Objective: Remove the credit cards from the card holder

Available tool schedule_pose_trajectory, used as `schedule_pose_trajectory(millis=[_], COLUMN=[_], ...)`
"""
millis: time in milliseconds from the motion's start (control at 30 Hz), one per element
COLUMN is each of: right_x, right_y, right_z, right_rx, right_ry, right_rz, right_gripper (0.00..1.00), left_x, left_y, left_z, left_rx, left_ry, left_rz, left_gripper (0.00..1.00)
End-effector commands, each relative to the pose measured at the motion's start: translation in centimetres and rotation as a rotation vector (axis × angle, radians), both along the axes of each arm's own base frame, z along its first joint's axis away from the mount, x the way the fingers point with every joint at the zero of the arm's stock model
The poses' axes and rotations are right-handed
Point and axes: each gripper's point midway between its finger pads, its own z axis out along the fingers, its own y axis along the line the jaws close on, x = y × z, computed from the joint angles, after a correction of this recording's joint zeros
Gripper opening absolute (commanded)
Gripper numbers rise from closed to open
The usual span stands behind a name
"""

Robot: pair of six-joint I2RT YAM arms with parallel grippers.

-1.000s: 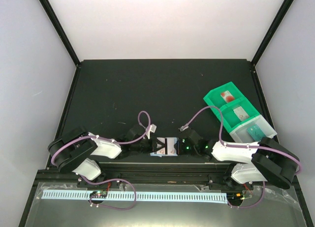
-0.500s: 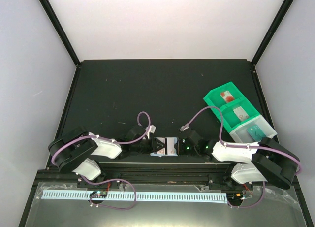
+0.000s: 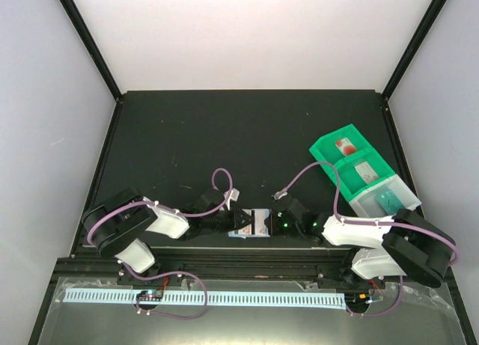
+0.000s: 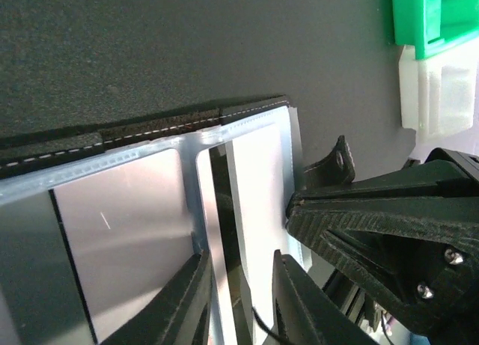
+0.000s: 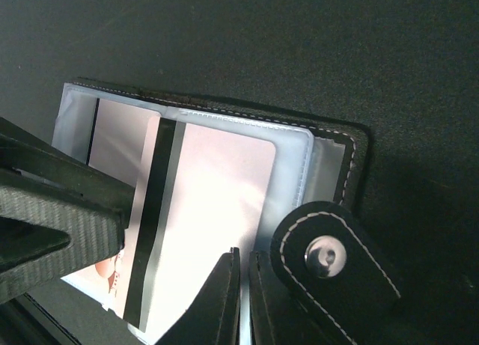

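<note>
Right wrist: card holder [image 5: 340, 162] spread open near the arm bases

Stitched black leather with glossy clear sleeves, it lies flat on the matte table [image 5: 224, 38]. A pale credit card [image 5: 217, 195] with a black stripe sits sleeved. The right gripper [image 5: 243, 263] is nearly closed at its edge. The left gripper [image 4: 241, 263] is narrowly parted over it.

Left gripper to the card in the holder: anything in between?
Only the clear sleeve. The card sits inside the holder's plastic pocket, right at the open left gripper's fingertips. The right gripper pinches the holder's edge alongside, not in the path.
</note>
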Motion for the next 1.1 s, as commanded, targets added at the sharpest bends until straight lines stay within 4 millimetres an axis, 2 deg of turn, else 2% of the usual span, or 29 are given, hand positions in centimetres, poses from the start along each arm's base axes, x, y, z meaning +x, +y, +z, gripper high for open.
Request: schedule_pose_trajectory(millis=[0, 100, 267, 400, 500, 633, 867, 1067], right_x=[-1.6, -1.6, -1.6, -1.7, -1.7, -1.5, -1.6, -1.2], right_y=[-1.8, -1.9, -1.9, -1.8, -1.8, -1.9, -2.4, -2.1], right_z=[-2.6, -2.6, -2.7, -2.8, -2.8, -2.6, -2.8, -2.1], right_rx=[-0.084, -0.083, -0.082, -0.081, -0.082, -0.086, -0.091, -0.096], right_ry=[0.07, 0.07, 0.073, 0.075, 0.074, 0.067, 0.063, 0.043], right_rz=[-0.001, -0.003, 0.0, 0.001, 0.0, -0.008, -0.018, -0.006], right_gripper=[0.08, 0.08, 0.08, 0.05, 0.05, 0.05, 0.05, 0.06], left_x=[0.4, 0.3, 0.1, 0.1, 0.0, -0.1, -0.3, -0.2], left_y=[-0.4, -0.6, -1.0, -1.2, -1.3, -0.9, 1.0, 1.7], left_z=[0.1, 0.1, 0.7, 2.2, 2.7, 2.1, 0.9, 1.2], left_rx=[-0.013, -0.029, -0.07, -0.163, -0.191, -0.163, -0.068, -0.027], left_ry=[-0.005, 0.0, 0.005, -0.022, -0.021, -0.009, -0.018, -0.022], left_rz=[0.001, -0.004, -0.016, 0.0, 0.0, 0.007, 0.046, 0.058], left_gripper=[0.2, 0.11, 0.02, 0.02, 0.02, 0.02, 0.01, 0.02])
